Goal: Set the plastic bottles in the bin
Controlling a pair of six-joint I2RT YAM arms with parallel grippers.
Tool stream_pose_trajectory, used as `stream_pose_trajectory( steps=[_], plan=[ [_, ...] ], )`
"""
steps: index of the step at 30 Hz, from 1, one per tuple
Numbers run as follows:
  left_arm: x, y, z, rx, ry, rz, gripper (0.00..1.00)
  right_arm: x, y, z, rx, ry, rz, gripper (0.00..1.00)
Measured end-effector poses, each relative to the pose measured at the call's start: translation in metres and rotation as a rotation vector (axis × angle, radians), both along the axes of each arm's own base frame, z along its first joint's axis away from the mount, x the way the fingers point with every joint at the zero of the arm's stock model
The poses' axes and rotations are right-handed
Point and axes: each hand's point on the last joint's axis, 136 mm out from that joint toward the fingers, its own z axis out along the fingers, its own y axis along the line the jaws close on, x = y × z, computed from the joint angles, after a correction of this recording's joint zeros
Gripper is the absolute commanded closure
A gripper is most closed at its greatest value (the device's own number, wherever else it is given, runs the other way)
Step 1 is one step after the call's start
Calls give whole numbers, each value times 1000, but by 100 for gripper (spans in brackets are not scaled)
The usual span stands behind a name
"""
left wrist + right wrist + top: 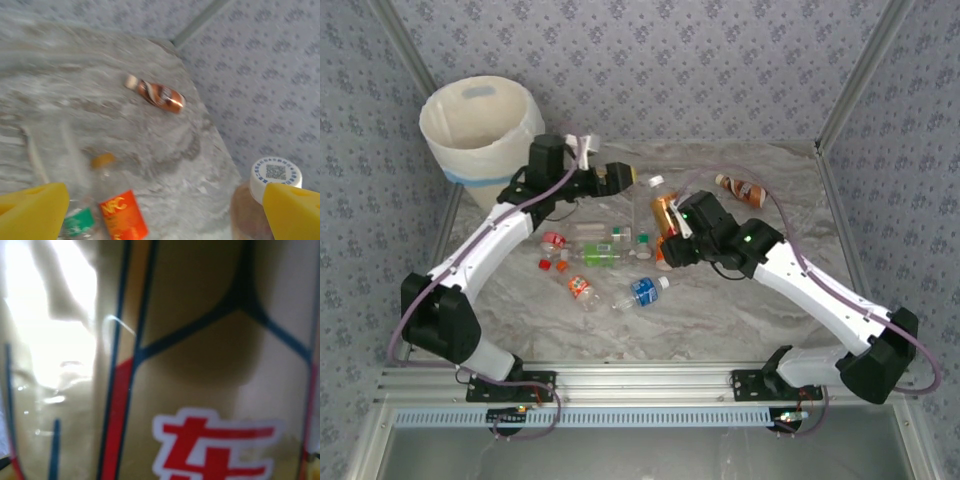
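The bin stands at the back left, lined with a white bag. Several small plastic bottles lie in the middle of the table. One has a blue label and one an orange label. My left gripper hovers behind them, and its yellow fingers stand wide open over an orange-labelled NFC bottle. My right gripper is shut on a gold-brown bottle with a white cap. Its label with red characters is pressed close to the right wrist camera.
A brown-labelled bottle lies alone at the back right, near the table edge and the patterned wall; the left wrist view shows this brown bottle too. A green-labelled bottle lies beside the NFC one. Metal frame posts flank the table.
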Motion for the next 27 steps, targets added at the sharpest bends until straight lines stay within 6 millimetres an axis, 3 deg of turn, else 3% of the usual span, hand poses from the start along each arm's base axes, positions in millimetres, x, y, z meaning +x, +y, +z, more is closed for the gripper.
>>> stream_pose_trajectory(
  steps=[2, 10, 16, 21, 27],
  plan=[
    [-6, -12, 0, -22, 22, -25, 1, 0, 7, -1, 7, -2, -10, 56],
    [-10, -25, 21, -162, 34, -79, 0, 6, 32, -16, 5, 3, 13, 55],
    [-12, -28, 17, -187, 73, -88, 6, 13, 39, -9, 37, -34, 18, 54],
    [-17, -39, 2, -176, 125, -120, 1, 20, 45, 2, 50, -78, 41, 54],
    [-23, -51, 4, -180, 133, -173, 1, 35, 36, 6, 29, -104, 38, 53]
  ],
)
